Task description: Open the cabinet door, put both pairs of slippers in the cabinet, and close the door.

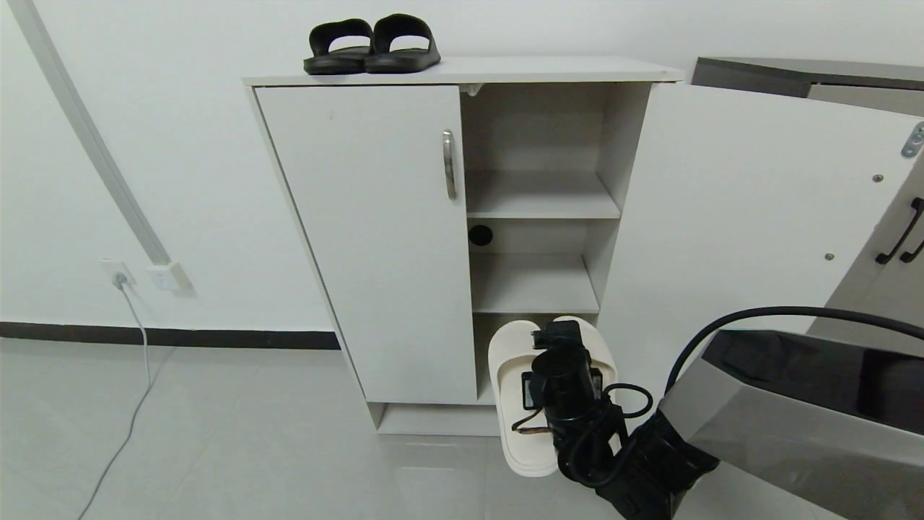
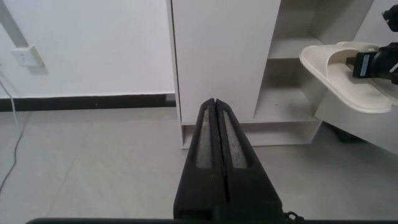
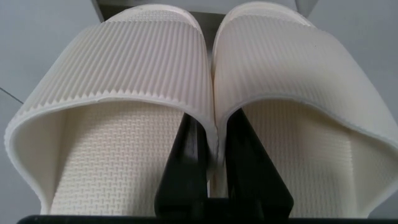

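Note:
A white cabinet stands against the wall, its right door swung open and its left door closed. The black slippers lie side by side on its top. My right gripper is shut on the white slippers, pinching their two inner walls together. It holds them off the floor, toes at the mouth of the lowest compartment. The pair also shows in the left wrist view as white slippers. My left gripper is shut and empty, low over the floor in front of the cabinet.
Two bare shelves sit above the lowest compartment. A grey unit with black handles stands right of the open door. A wall socket with a cable is at the far left; grey floor spreads in front.

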You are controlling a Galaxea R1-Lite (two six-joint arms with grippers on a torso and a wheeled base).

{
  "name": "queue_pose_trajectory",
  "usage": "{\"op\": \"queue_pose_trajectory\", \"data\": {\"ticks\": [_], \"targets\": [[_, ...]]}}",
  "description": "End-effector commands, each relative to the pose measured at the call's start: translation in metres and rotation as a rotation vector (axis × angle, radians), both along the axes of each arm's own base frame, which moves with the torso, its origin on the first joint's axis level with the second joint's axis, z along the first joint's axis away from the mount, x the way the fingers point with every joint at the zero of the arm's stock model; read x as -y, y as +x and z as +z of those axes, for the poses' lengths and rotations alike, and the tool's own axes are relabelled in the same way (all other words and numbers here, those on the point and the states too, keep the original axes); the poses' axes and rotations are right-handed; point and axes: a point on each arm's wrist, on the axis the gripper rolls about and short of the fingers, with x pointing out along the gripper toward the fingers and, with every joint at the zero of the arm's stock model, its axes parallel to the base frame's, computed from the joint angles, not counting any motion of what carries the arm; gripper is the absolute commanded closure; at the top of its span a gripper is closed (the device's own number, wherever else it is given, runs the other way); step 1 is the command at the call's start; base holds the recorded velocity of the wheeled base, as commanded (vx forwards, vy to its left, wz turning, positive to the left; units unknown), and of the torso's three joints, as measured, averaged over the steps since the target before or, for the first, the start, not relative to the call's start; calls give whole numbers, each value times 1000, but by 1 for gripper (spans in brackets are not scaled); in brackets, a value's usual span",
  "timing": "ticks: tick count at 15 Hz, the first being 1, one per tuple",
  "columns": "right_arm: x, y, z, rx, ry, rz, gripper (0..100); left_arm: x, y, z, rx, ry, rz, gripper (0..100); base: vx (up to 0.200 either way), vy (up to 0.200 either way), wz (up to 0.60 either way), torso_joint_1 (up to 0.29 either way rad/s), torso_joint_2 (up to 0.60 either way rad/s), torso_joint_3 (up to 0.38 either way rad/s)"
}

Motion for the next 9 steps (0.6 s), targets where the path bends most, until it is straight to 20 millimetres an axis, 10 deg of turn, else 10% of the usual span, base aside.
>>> {"op": "queue_pose_trajectory", "data": {"ticks": [1,9], "targets": [[0,0,-3,-5,-5,0,100,0,0,0,-2,0,0,100,0,0,0,0,0,0],[-4,-1,-3,16,19,5,100,0,0,0,-2,0,-1,100,0,0,0,0,0,0]]}}
